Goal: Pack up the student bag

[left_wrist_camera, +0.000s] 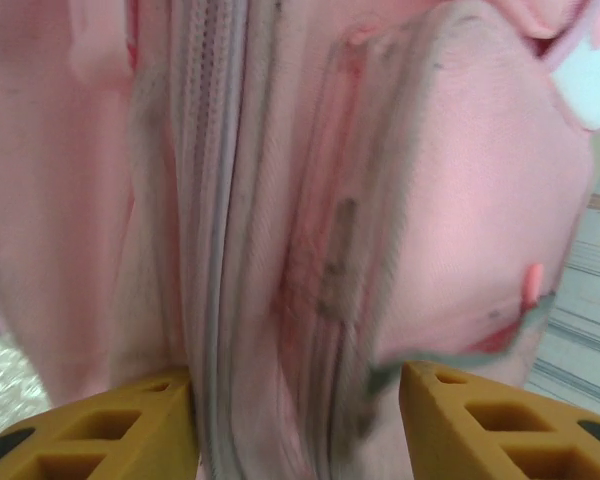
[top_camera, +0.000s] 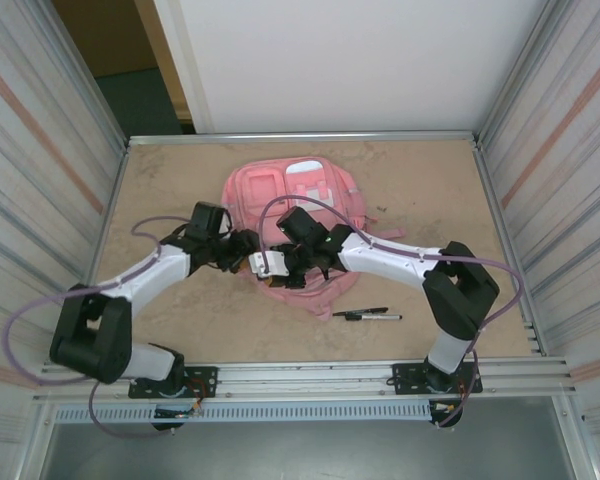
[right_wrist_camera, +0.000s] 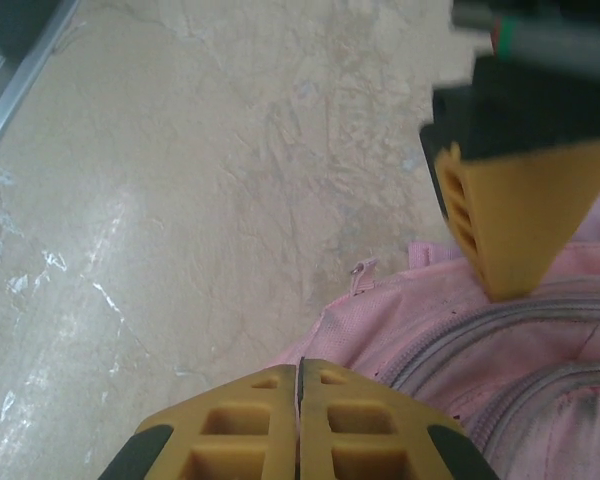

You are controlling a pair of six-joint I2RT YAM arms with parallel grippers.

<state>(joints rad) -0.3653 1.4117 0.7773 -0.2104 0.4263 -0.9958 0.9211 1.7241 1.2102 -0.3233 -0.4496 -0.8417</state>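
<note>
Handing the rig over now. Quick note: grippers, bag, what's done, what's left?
Left gripper: open, fingers either side of a zip seam on the student bag.
Right gripper: shut, probably pinching the bag's edge.
Bag lies in the middle of the table; two pens by its near right corner.
Done: nothing visibly packed.
Left: get the pens into the bag, likely open it first.

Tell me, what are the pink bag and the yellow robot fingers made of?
The student bag looks like soft matte fabric, smudged grey: it creases and has stitched zips. The left gripper's fingers look like hard matte yellow plastic, probably, with moulded hollows.
</note>
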